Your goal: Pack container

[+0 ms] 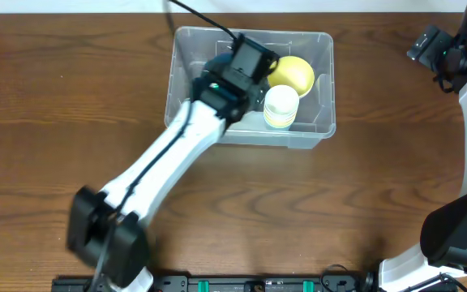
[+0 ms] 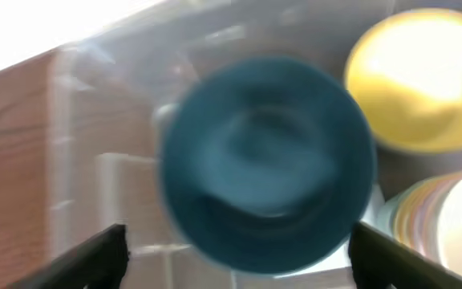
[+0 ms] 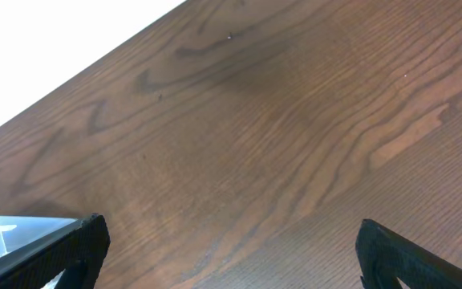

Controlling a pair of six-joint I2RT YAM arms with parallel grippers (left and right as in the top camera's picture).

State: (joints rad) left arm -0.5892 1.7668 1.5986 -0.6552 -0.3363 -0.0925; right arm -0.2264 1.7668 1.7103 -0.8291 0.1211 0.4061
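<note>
Lying long-side left-right by the brown wooden surface's (image 1: 55, 122) far edge, the clear rectangular plastic container (image 1: 298, 139); left hand (image 2: 239, 237) and right hand (image 3: 229, 225) gape wide.

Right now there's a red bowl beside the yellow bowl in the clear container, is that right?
Not quite: the bowl is teal blue, not red. The left wrist view shows it beside the yellow bowl in the clear container.

The container (image 1: 310, 134) is clear glossy plastic, the table (image 1: 55, 122) matt grained wood, the blue bowl (image 2: 267, 160) smooth.
</note>
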